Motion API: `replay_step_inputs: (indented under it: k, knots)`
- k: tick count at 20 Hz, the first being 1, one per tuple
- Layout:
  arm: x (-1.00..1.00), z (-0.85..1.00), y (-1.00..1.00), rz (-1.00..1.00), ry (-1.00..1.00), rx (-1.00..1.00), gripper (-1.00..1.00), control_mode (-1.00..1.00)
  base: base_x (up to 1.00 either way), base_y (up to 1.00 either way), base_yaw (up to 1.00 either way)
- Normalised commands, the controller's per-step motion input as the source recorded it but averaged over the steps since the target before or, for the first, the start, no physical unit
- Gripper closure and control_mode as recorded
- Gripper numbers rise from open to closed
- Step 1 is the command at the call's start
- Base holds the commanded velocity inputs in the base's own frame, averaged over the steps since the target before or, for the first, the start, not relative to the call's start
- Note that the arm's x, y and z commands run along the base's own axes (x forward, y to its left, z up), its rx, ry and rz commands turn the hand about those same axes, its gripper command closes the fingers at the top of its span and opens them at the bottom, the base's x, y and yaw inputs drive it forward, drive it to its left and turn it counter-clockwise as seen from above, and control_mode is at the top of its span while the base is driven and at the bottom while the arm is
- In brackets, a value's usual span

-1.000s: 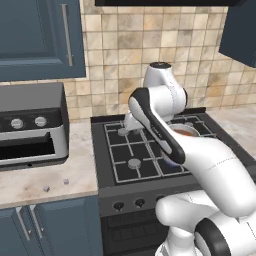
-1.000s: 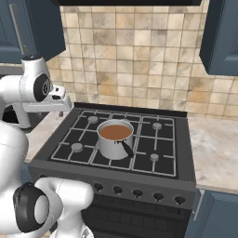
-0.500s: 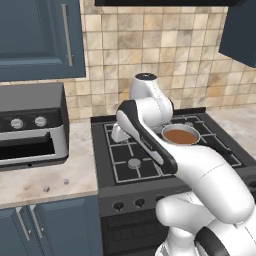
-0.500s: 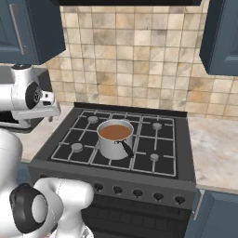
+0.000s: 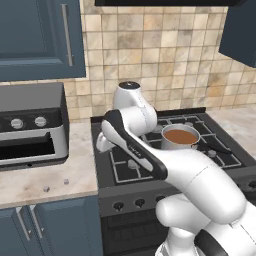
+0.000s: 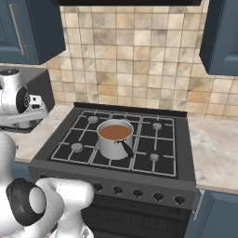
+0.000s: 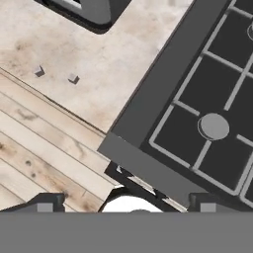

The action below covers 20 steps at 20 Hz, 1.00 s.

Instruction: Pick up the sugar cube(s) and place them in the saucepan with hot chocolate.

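The stove (image 6: 176, 153) carries the saucepan with hot chocolate (image 6: 114, 138). On the table (image 7: 113, 64), two sugar cubes (image 7: 73, 78) lie upper left, well apart from the wide-spread, empty claw (image 7: 126, 200) at bottom.

Finding no readable text, labels, brand marks, numbers or signs anywhere. Checking the toaster oven (image 5: 31, 131): front panel and two dials showing no legible markings. Checking the stove (image 6: 122, 148): knobs along the front edge appearing plain, with no printed figures. Checking the saucepan (image 6: 115, 138): steel wall bare of any lettering. Checking the cabinet doors (image 5: 37, 37) and the tiled wall (image 6: 135, 60): carrying no writing.
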Motion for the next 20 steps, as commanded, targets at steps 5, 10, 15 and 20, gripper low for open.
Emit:
replay_step_inputs:
  k: [5,10,15,20]
  knots:
    - [-0.02,-0.23,0.52,0.07,0.01,-0.02,-1.0,-1.0,0.0,0.0,0.0]
    - [-0.04,-0.24,0.53,0.05,0.0,-0.02,-1.0,-1.0,0.0,0.0,0.0]
    - [0.0,-0.25,0.56,0.05,0.01,-0.01,-1.0,-1.0,0.0,0.0,0.0]
    - [0.0,-0.25,0.55,0.09,0.01,0.0,-1.0,-1.0,0.0,0.0,0.0]
